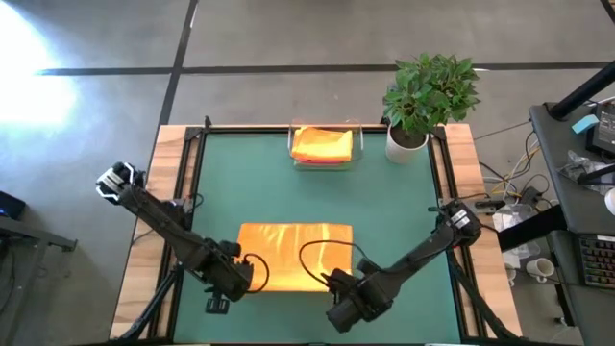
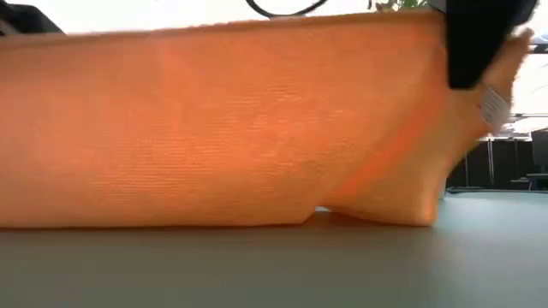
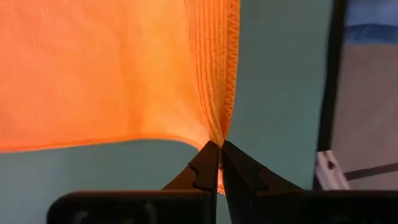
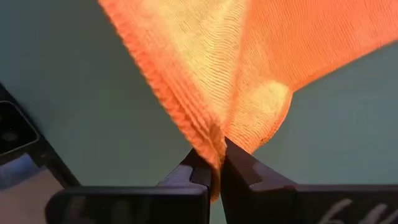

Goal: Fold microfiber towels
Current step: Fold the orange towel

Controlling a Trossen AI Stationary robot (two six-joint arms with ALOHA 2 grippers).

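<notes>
Orange microfiber fills most of what we see: the orange towel lies spread on the green table between our two grippers, its near edge lifted where we hold it. The low view shows what the overhead one cannot, the cloth rising off the surface like a wall with a gap under one lower corner. Our left gripper is pressed together on one near corner, the ribbed hem bunching into its fingertips; our right gripper pinches the other near corner the same way, a fold of cloth drooping beside it. From above, the left gripper and right gripper sit at the towel's near edge, the cloth stretching away ahead of them. Well beyond, at the table's far edge, a clear tray holds folded towels, with a potted plant beside it.
</notes>
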